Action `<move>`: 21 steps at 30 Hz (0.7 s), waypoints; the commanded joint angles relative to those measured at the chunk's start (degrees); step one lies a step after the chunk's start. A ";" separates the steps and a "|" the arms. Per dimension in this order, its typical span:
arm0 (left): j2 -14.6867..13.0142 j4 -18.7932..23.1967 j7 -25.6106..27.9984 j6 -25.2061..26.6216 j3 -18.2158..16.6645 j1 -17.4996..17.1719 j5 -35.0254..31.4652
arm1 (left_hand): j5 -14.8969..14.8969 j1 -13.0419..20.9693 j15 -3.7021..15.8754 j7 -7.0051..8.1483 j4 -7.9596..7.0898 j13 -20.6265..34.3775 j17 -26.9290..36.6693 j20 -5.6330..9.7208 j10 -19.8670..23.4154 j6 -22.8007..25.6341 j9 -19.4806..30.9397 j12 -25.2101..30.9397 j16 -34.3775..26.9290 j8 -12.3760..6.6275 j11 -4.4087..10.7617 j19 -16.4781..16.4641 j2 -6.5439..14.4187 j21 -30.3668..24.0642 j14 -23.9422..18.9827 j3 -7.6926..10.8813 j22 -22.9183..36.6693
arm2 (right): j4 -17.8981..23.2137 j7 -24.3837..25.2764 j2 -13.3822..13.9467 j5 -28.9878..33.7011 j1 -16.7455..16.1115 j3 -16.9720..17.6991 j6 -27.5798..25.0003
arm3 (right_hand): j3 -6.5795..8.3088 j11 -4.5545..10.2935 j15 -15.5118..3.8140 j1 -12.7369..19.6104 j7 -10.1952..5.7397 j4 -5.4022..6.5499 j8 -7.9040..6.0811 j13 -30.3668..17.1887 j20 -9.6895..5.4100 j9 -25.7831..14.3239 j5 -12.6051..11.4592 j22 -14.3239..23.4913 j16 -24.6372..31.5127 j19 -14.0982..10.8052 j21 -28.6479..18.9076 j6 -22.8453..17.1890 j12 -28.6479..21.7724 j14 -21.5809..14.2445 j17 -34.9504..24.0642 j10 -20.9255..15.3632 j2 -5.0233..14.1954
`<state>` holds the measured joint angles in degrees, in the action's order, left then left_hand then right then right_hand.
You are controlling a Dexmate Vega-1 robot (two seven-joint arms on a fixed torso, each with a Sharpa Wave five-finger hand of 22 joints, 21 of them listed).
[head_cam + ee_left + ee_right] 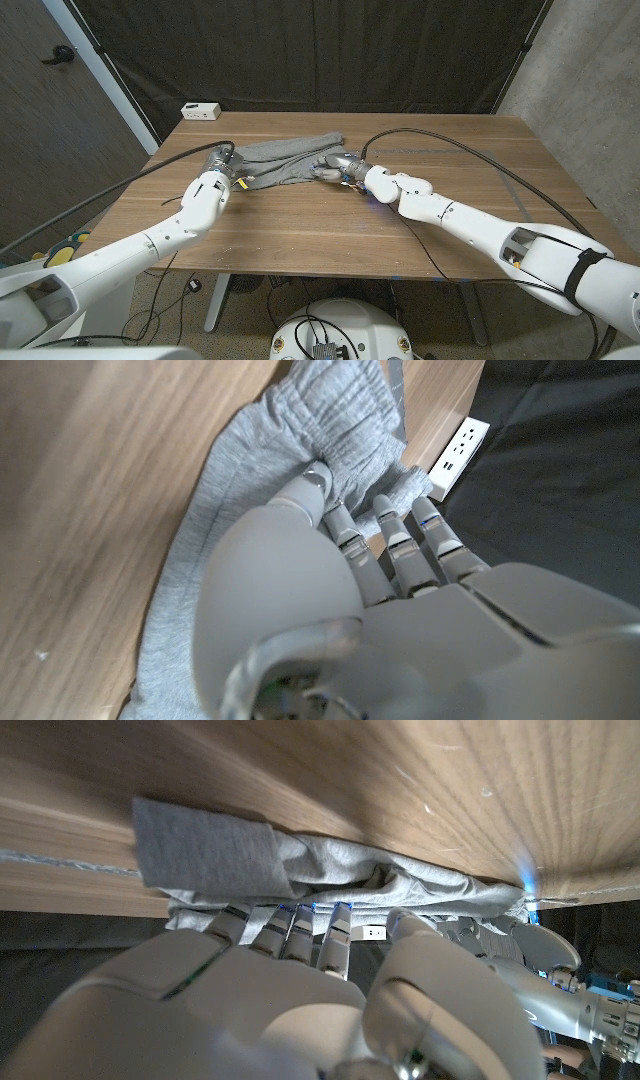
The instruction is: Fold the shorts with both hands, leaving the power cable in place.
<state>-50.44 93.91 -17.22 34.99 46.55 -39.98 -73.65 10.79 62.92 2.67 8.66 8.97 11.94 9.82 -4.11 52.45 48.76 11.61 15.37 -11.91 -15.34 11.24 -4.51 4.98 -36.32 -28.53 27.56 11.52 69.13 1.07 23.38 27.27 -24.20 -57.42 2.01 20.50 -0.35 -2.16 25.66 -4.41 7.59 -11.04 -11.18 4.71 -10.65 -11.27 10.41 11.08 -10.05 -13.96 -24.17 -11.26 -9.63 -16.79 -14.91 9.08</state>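
Observation:
The grey shorts (285, 160) lie bunched on the wooden table (470, 160), near its back middle. My left hand (222, 168) is at their left end. In the left wrist view that hand (370, 580) has its fingers (392, 530) and thumb curled into the gathered waistband cloth (270, 450). At the shorts' right end, my right hand (338, 168) is part open against the cloth. The right wrist view has this hand's fingers (290, 925) dug into the rumpled edge of the shorts (230, 845), and my left hand (545, 955) at the far end.
A white power strip (201, 110) sits at the table's back left corner, close behind my left hand, and the left wrist view catches it too (455, 452). A black cable (440, 140) arcs over the right half of the table. A dark curtain hangs behind.

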 commanded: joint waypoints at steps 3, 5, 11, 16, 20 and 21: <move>-0.55 3.12 -6.99 -1.08 -1.29 0.70 1.98 | -0.54 -7.08 4.84 -0.04 -2.09 -0.15 0.54 -2.85 -11.48 -12.34 -0.66 -4.41 1.52 5.34 -1.49 3.76 -0.81 0.45 4.33 -1.24 0.24 | -0.96 1.68 0.26 0.03 0.46 -0.45 0.98 | 0.75 0.12 -1.52 1.01 -0.01 -0.89 -0.40 -0.19 0.06 -0.14 -0.56 0.02 0.27 -0.86 0.01 -0.58 -0.52 -0.78 0.41 -0.96 0.59; -1.21 5.30 -10.84 -0.97 -2.42 0.70 3.77 | -0.62 -8.78 3.15 0.23 -2.16 -0.16 0.56 -4.17 -15.75 -14.68 -0.70 -5.02 1.88 5.32 -2.46 5.28 -0.86 0.91 7.12 -1.17 0.24 | -0.95 2.35 0.33 0.51 0.48 -0.60 1.26 | 1.05 0.16 -1.52 1.40 0.03 -1.32 -0.39 -0.19 -0.04 -0.13 -0.62 0.02 0.29 -1.12 -0.03 -0.65 -0.51 -0.97 0.67 -1.01 0.61; -4.14 11.60 -17.61 -0.44 -4.84 -0.41 5.63 | -0.47 -12.35 1.79 0.98 -2.02 -0.09 0.47 -5.31 -22.22 -18.59 -0.68 -5.00 1.88 5.27 -2.25 7.12 -3.00 1.65 12.01 -2.54 0.12 | -0.83 2.87 0.33 0.99 0.54 -0.73 1.39 | 1.58 0.41 -1.63 1.91 0.02 -1.91 -0.34 -0.18 -0.07 -0.12 -0.66 0.02 0.53 -1.68 -0.11 -0.74 -0.51 -1.75 1.13 -1.18 0.71; -6.29 16.25 -20.85 1.43 -6.76 -2.39 4.04 | -0.13 -12.16 1.91 0.98 -1.38 -0.07 0.33 -4.99 -23.03 -20.20 -0.65 -4.74 1.78 5.43 -2.20 7.11 -3.54 1.71 12.59 -2.66 0.06 | -0.08 3.69 0.47 1.47 0.02 -0.75 1.30 | 1.90 0.41 -1.66 2.37 0.04 -2.48 -0.32 -0.17 0.01 -0.11 -0.64 0.02 0.73 -2.19 -0.20 -0.82 -0.63 -2.10 1.36 -1.63 0.85; -7.55 18.86 -23.75 1.74 -8.08 -3.64 2.81 | 0.13 -11.33 1.68 1.21 -0.63 -0.06 0.23 -4.86 -24.61 -21.95 -0.61 -4.83 1.86 5.51 -2.28 7.01 -3.57 1.72 13.61 -2.46 0.02 | 0.76 3.89 0.68 1.80 -0.39 -0.76 1.02 | 1.96 0.50 -1.79 2.44 0.05 -2.63 -0.31 -0.17 0.03 -0.11 -0.60 0.02 0.94 -2.32 -0.20 -0.86 -0.63 -2.46 1.39 -1.72 0.92; -7.68 19.31 -24.73 1.92 -8.19 -3.83 1.96 | 0.15 -11.30 1.43 1.09 -0.55 -0.05 0.22 -4.71 -25.25 -22.32 -0.60 -4.88 1.98 5.45 -2.24 7.10 -3.62 1.77 14.27 -2.55 0.02 | 1.01 3.80 0.70 1.81 -0.52 -0.71 0.74 | 1.97 0.61 -1.77 2.46 0.06 -2.67 -0.30 -0.17 0.03 -0.11 -0.59 0.02 0.98 -2.42 -0.22 -0.85 -0.62 -2.50 1.40 -1.73 0.93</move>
<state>-54.88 105.77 -32.80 34.93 41.64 -41.28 -69.49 10.64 50.87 2.33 9.92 7.83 11.71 9.99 -9.09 28.15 27.11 10.81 10.38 -10.15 -10.12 8.95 2.41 1.50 -34.74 -15.23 25.06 11.45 68.65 3.98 23.73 28.31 -23.84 -58.03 3.07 22.40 0.30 -2.11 27.41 -4.30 5.21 -11.04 -11.19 4.81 -10.66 -11.70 10.41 11.52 -12.00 -13.97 -24.68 -11.67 -11.52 -15.42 -16.19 10.03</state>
